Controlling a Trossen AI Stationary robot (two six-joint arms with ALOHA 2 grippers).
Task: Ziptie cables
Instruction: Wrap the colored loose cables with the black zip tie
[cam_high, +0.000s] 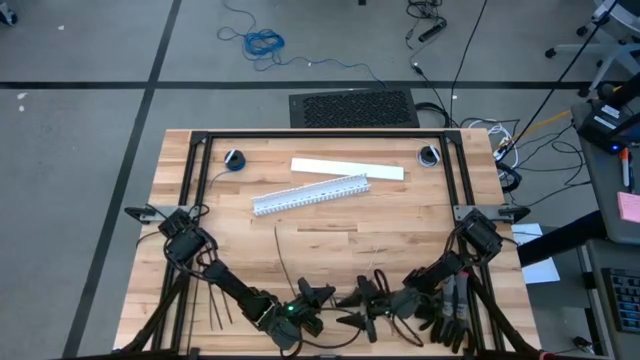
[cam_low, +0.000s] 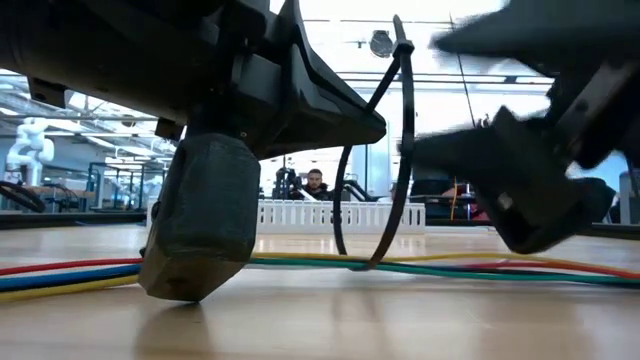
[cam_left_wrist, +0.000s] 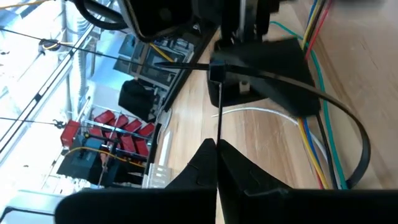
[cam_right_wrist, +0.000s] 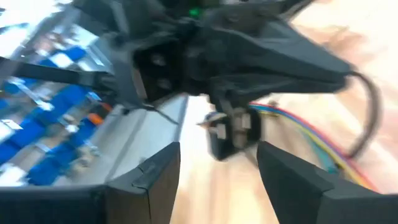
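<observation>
The left gripper (cam_left_wrist: 216, 149) is clamped shut on the strap by the head of a ziptie (cam_left_wrist: 348, 124), which is looped around the cables (cam_low: 450, 268) lying on the table (cam_high: 400, 215) near its front edge. The right gripper (cam_right_wrist: 217, 163) is held facing it, fingers spread wide and empty. Farther back a white slotted duct (cam_high: 310, 195) is seen. The cables are partly hidden behind the left gripper in the low view.

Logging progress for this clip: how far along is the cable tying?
Done: a ziptie is looped around the cables and threaded through its head. In hand: the left gripper is shut on its strap by the head; the right gripper is open beside it. Left: cinching the loose loop tight.
</observation>
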